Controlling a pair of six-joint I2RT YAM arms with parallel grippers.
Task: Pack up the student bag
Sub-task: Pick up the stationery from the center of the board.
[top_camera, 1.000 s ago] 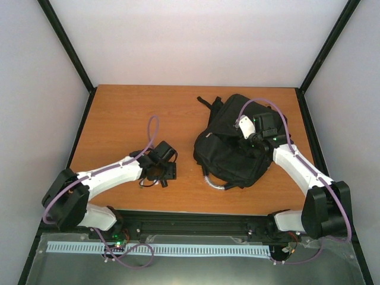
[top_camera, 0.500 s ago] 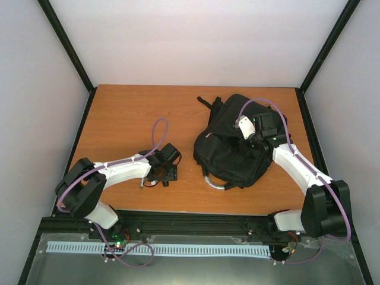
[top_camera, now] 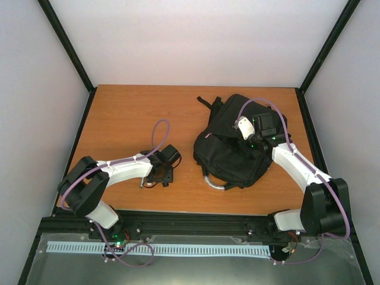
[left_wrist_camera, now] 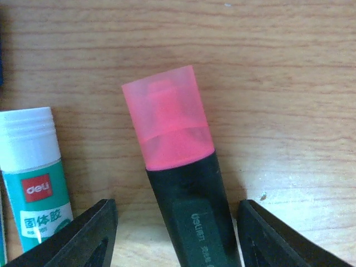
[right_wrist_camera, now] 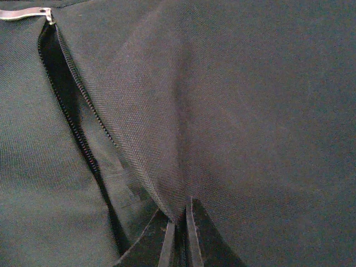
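Student bag (top_camera: 228,151) lies on right half of table (top_camera: 119,113): black, slumped, w/ grey handle loop (top_camera: 215,183) at its near edge, toward the arm bases. Right wrist view shows zip slit (right_wrist_camera: 69,122) gaping partly open in the fabric, metal puller at its top end. R gripper (right_wrist_camera: 179,236) sits on top of bag, jaws pressed together w/ a fold of bag fabric pinched btwn them. L gripper (left_wrist_camera: 178,245) is well apart from bag, low over the wood. Its jaws are wide, one each side of a highlighter (left_wrist_camera: 175,150) (pink cap, black barrel), gaps both sides, nothing gripped. Glue stick (left_wrist_camera: 33,183), white cap, teal label, lies just beside highlighter, by one finger.
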